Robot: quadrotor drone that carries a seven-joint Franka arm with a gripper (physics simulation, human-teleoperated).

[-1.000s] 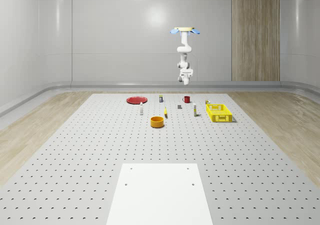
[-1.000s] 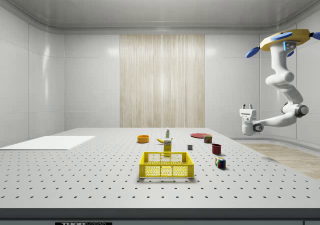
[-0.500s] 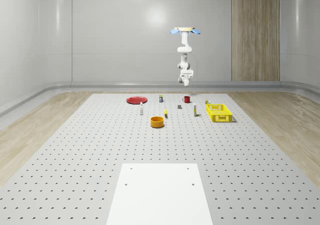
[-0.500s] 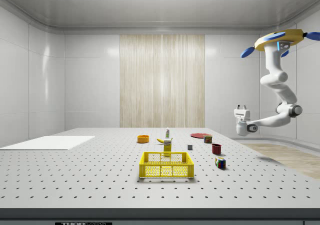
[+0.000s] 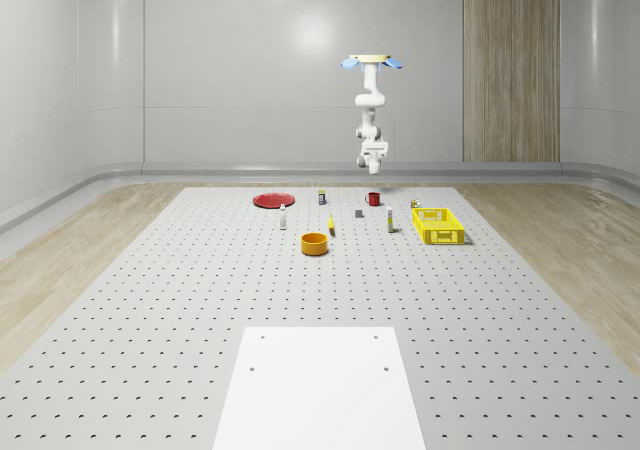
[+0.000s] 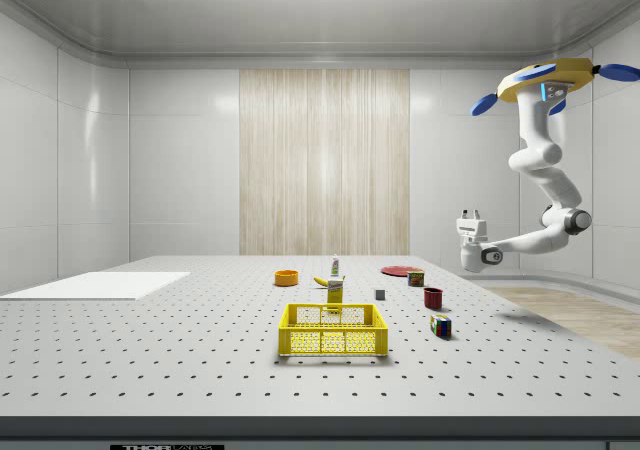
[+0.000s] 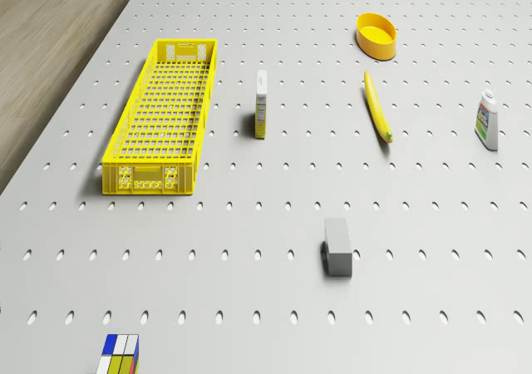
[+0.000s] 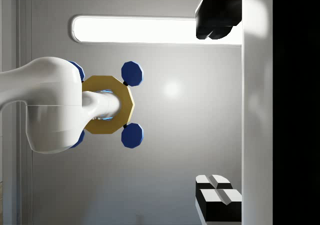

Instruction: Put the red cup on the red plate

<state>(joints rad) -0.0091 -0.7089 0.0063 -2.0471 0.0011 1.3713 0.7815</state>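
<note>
- The end effector (image 6: 470, 213) is seen in mid-air in the side view, fingers pointing upward, higher than everything on the worktop (image 6: 150, 350) and above and to the side view's right of the cup (image 6: 433, 297).
- Its fingers (image 8: 218, 195) are seen set well apart in the wrist view, with nothing between them; the camera there is turned up toward the drone's underside and the ceiling light.
- The arm (image 6: 540, 170) is seen hanging from the drone (image 6: 545, 75) and bending at the elbow toward the side view's left.
- The drone is seen hovering high near the worktop's far end in the whole-scene view, roughly above the cup (image 5: 373, 199).
- The red cup is found upright on the worktop, well apart from the plate (image 5: 273, 200), which lies flat toward the whole-scene view's left.
- A grey block (image 7: 337, 246) and a coloured cube (image 7: 119, 354) are seen on the worktop in the drone view.
- Farther out, a yellow crate (image 7: 163, 115), a small box (image 7: 261, 104), a banana (image 7: 376, 106), a bottle (image 7: 489, 120) and an orange bowl (image 7: 376, 36) are seen.
- A white sheet (image 5: 318, 385) lies at the worktop's near end in the whole-scene view.
</note>
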